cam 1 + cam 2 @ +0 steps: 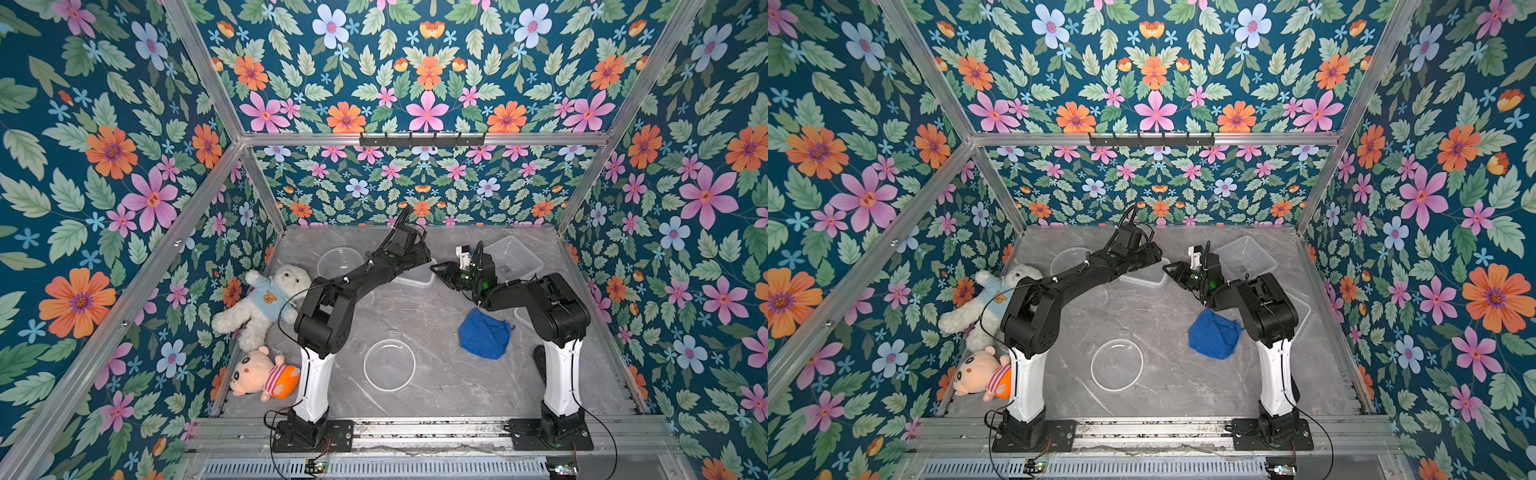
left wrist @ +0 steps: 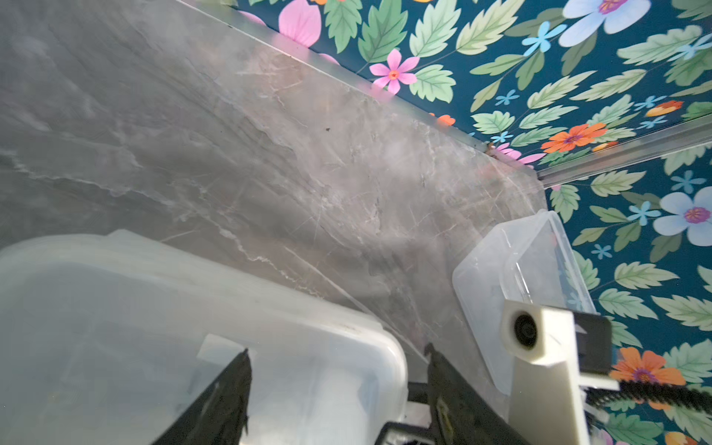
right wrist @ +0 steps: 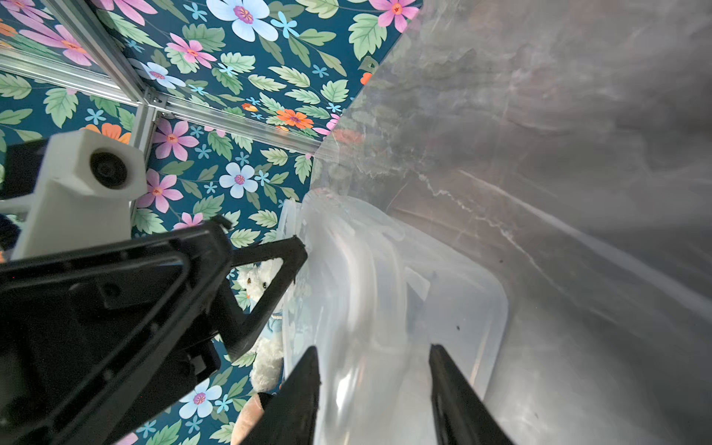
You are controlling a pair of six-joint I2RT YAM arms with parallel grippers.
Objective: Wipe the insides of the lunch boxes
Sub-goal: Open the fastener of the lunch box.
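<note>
Left fingers [image 2: 227,400] straddling rectangular tub [image 2: 115,308] wall, long axis across table [image 2: 231,135]

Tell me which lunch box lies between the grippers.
The middle tub; the round tub stands apart at the left, the rectangular tub apart at the right.

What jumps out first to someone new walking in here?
Flowered wallpaper covers every wall. The black-and-white left arm and right arm meet at a clear tub near the table's back. A blue cloth lies by the right arm; a teddy bear and doll by the left.
</note>
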